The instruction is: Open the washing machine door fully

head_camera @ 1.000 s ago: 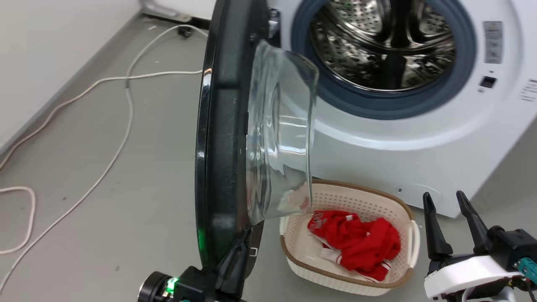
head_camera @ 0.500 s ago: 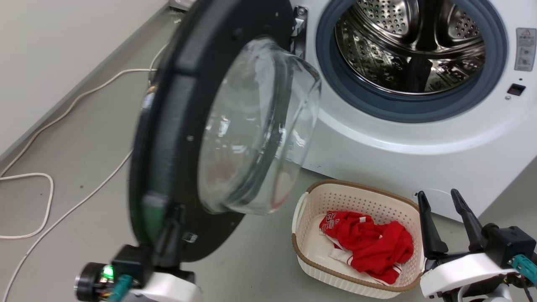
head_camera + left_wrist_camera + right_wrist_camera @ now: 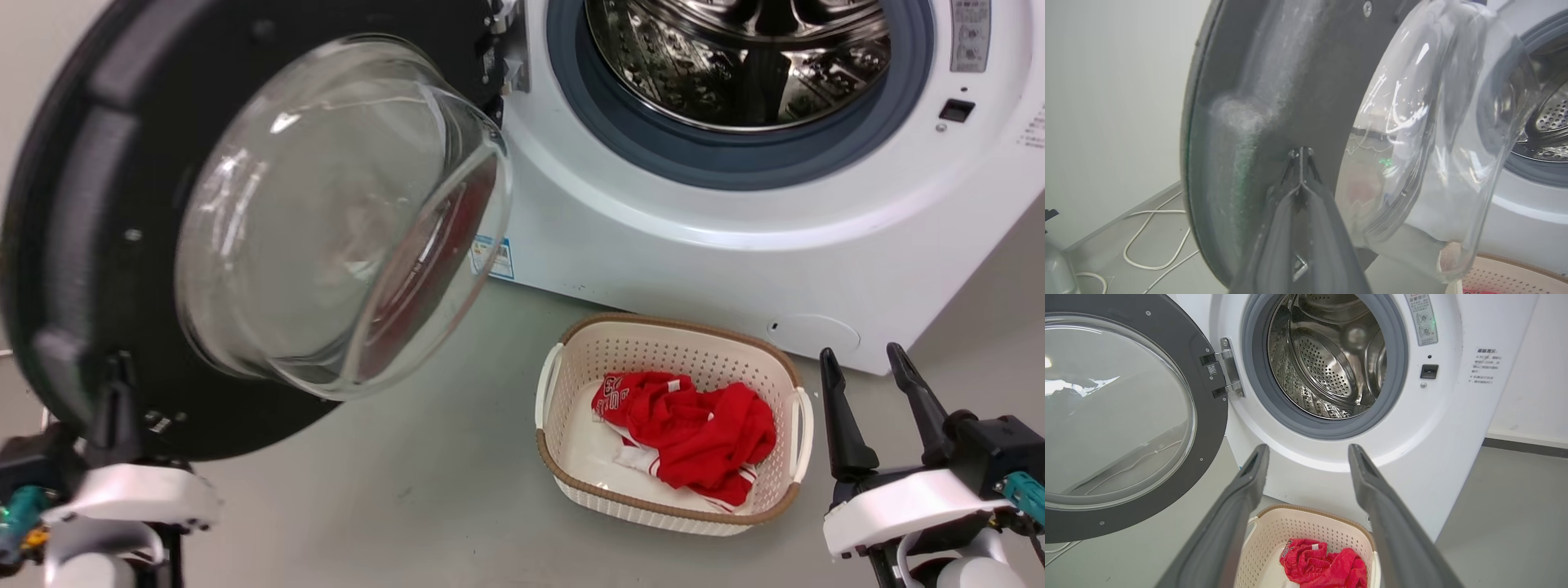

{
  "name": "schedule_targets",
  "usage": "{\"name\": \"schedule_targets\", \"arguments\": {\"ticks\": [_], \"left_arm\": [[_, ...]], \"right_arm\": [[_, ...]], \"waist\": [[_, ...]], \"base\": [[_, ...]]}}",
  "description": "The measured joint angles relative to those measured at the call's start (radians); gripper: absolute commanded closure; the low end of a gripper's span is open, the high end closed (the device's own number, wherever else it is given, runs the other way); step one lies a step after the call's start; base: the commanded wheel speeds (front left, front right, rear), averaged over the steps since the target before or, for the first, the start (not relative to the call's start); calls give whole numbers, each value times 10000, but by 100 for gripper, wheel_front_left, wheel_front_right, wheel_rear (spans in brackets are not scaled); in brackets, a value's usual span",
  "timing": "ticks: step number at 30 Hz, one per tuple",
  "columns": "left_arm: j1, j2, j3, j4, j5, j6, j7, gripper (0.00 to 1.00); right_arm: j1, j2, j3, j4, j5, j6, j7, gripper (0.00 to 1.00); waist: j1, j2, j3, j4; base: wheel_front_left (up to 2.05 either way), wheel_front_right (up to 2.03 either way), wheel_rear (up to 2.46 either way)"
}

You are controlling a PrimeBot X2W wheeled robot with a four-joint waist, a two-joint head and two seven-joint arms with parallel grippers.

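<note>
Black door rim and clear glass are noted first: the washing machine door [image 3: 73,204] now turns its inner face and glass bowl [image 3: 326,220] toward my head camera. One second ago it stood edge-on. The head view has also shifted, but the door's angle to the washing machine [image 3: 694,269] is plainly wider, and a blue label [image 3: 492,257] on the front is now uncovered.

My left gripper [image 3: 1300,155] is clenched, both fingers pressed together with nothing seen between them and their tips laid against the door's inner face near its lower rim. My right gripper [image 3: 862,355] is released, fingers spread, low on the right as before.

Clearances: bare floor [image 3: 408,490] lies between the door's lower rim and the basket [image 3: 571,351], which sits just in front of the machine with a red garment [image 3: 686,433] inside. Beyond the door's outer edge the wall [image 3: 1106,102] stands near, with a white cable [image 3: 1147,228] looped on the floor at its foot.

Limits: the door's top and left rim are cut off in the head view, the left gripper is blurred there, and the drum [image 3: 735,57] is cut off at the top.
</note>
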Motion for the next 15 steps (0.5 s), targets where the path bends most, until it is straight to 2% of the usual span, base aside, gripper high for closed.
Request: {"name": "schedule_targets", "arguments": {"ticks": [6,15], "left_arm": [[-764,278,752,1147,-299,-286,-244,100],[-1701,713,1584,2265,-86,-775,-265,100]], "right_arm": [[-217,0,-10,-167,-219,0,151,0],[-317,2,-111,-257,-439,0,366,0]], "waist": [[0,0,369,-207],[0,1,573,-424]], "base": [[0,0,0],[0,0,0]]}}
